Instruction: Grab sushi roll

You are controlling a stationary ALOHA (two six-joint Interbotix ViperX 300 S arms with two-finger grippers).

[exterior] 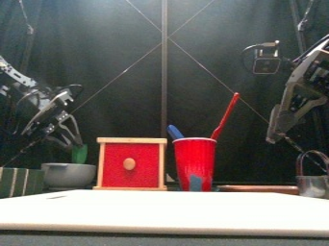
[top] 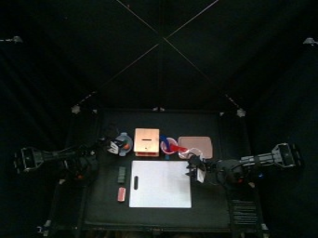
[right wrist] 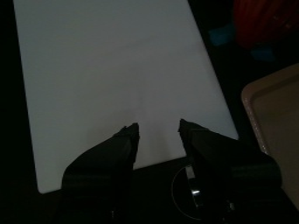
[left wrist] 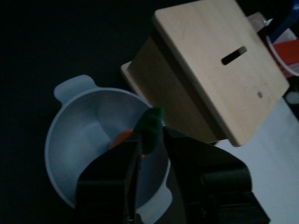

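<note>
Left gripper (left wrist: 149,150): your left jaws stand only a little apart, pointing down into the bowl, with a green piece held between them.
Bowl (left wrist: 82,144): a pale grey bowl with a small handle on its rim. You'll find it at the table's back left, just beside the wooden box.
Sushi roll: the only candidate you have is a green piece (left wrist: 149,125) held just above the bowl, with an orange bit just beside it. It lies between the left jaws, but you cannot tell whether it truly is the roll.
Wooden box (left wrist: 211,66): light wood with a slot in its top; from the front view its face is red with a round knob.
Red cup (exterior: 195,163): it stands just beside the box and holds a red stick and a blue-tipped one, both leaning.
Right gripper (right wrist: 158,131): your right jaws are parted and empty, hanging over the white board (right wrist: 105,79) near its edge.
Tray (right wrist: 274,114): tan, rimmed, just beside the white board on the right gripper's side.
Table (top: 99,209): a small red piece and a dark one lie left of the board.
</note>
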